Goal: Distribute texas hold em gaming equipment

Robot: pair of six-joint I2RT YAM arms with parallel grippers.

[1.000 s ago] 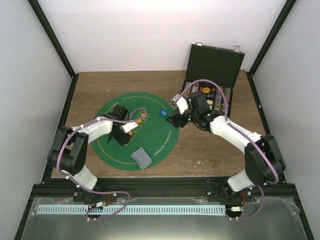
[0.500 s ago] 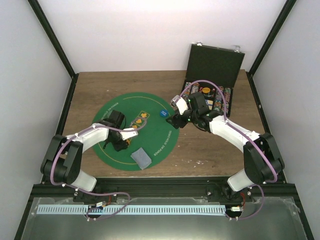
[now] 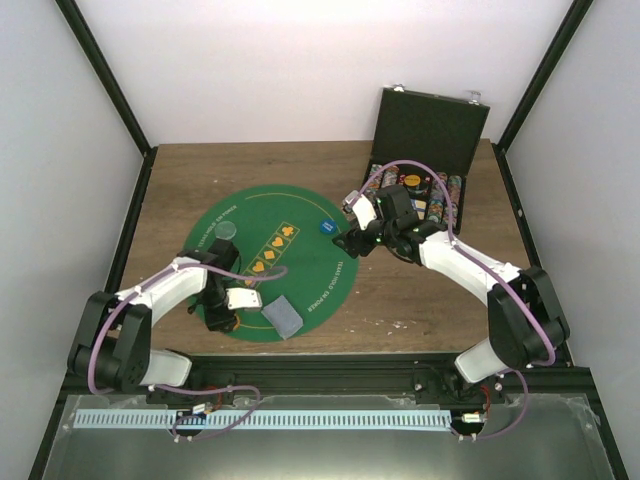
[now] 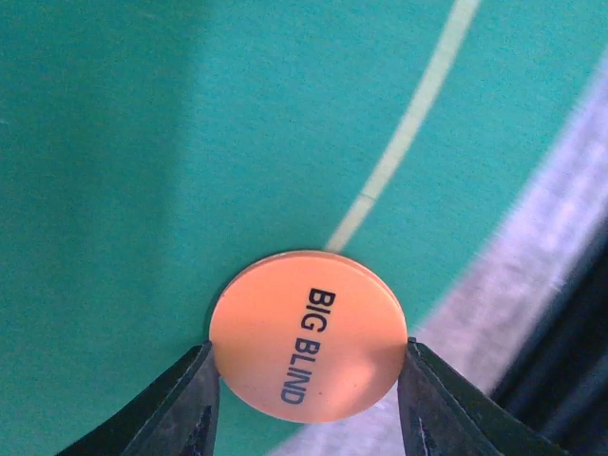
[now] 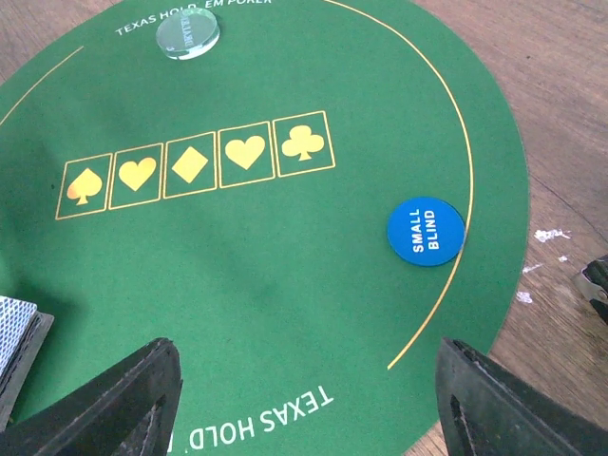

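Observation:
An orange round disc (image 4: 307,335) printed BIG BLIND sits between the two fingers of my left gripper (image 4: 307,350), which is shut on its edges, just over the mat's near-left rim. From above, that gripper (image 3: 216,314) hides most of the disc. A blue SMALL BLIND disc (image 5: 426,231) lies flat on the green mat (image 3: 305,275), seen from overhead near its right edge (image 3: 326,228). My right gripper (image 3: 346,240) hangs open beside it, its jaws (image 5: 306,356) holding nothing. A grey-blue deck of cards (image 3: 281,316) rests on the mat's near edge.
A clear round disc (image 3: 227,231) lies on the mat's far-left part. The black case (image 3: 432,125) stands open at the back right, with rows of striped poker chips (image 3: 415,190) in its tray, close behind the right arm. Bare wood surrounds the mat.
My left gripper has carried the orange disc from the mat's middle toward its near-left edge, uncovering the clear disc. The right arm has stayed put.

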